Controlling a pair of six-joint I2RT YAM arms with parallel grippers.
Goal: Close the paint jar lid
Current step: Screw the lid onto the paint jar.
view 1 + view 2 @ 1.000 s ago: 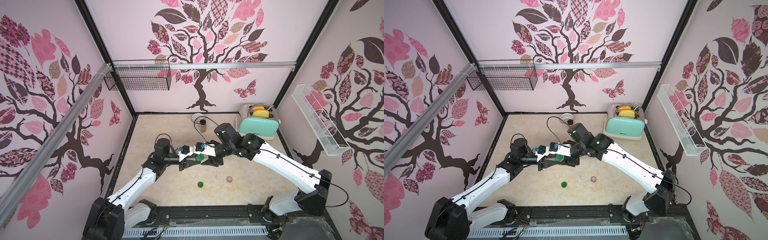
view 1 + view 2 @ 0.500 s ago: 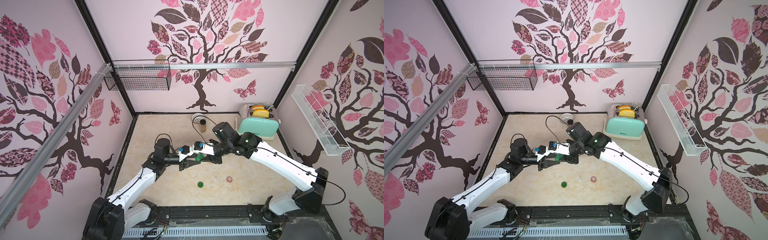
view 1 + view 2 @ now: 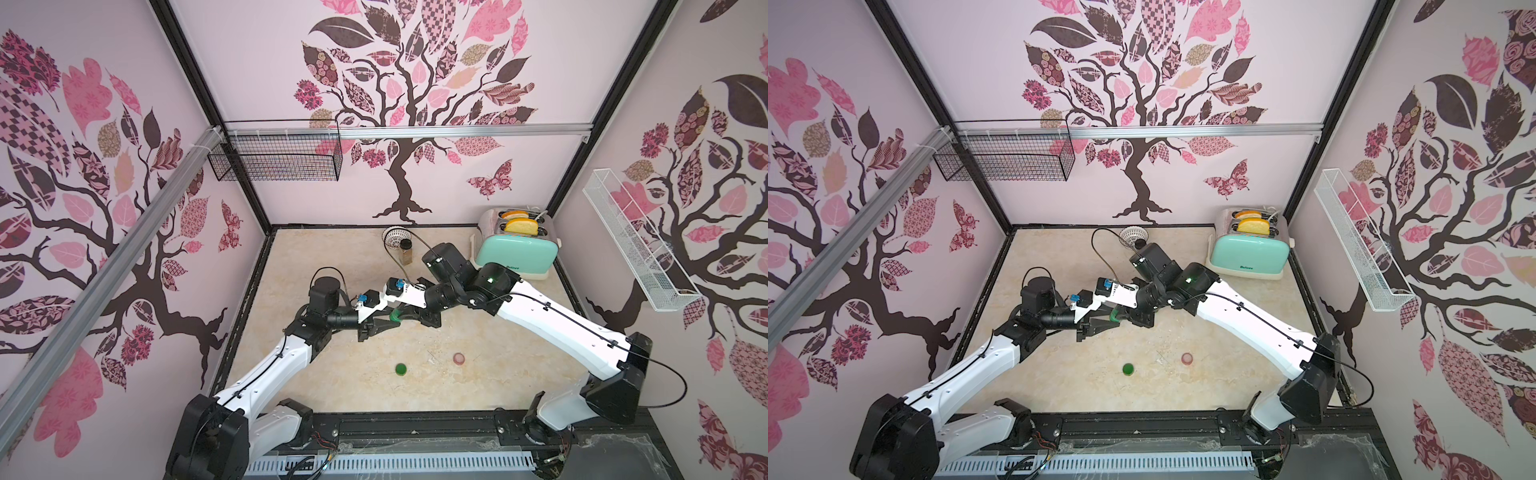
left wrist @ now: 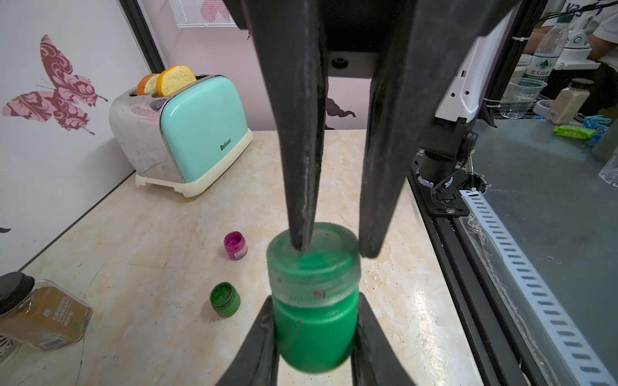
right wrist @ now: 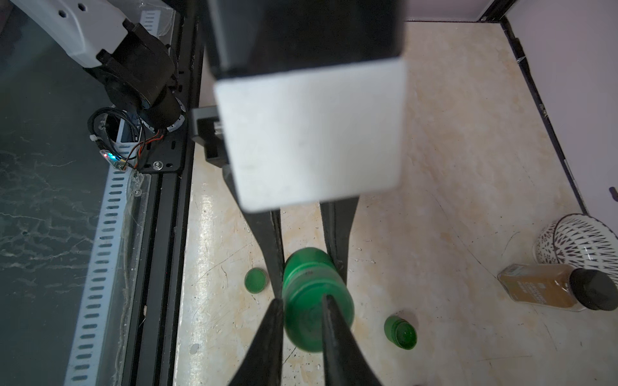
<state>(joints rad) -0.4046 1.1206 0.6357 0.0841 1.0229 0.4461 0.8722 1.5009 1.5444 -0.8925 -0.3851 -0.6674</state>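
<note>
**Marble counter below, two tools meeting on one jar**

Pink walls with tree decals are enclosing a pale marbled counter, and a mint toaster is sitting in its far right corner. Near the middle, both arms are reaching in and meeting, raised off the surface.

The left tool is clenching the green jar by its body, one finger on each side. The lid is sitting on the jar's neck, and the right tool is closing tight on it from the opposite side. In the left wrist view, one of its fingers is pressing the lid's edge while the other seems to be landing on the top face. The pinch therefore looks off-centre, though the views are not settling this fully. Whether the threads are engaging cannot be told.

Several things could go wrong from here:

- A lopsided pinch could slip off the smooth lid once turning begins.
- It could also tip the lid and cross the threads, leaving the lid jammed crooked and not sealing.
- If the left tool's hold is too light, the jar may spin along with the lid.
- Pressing hard along the jar could push it out of the left fingers, dropping paint towards the open green pot and pink pot standing below.
</note>
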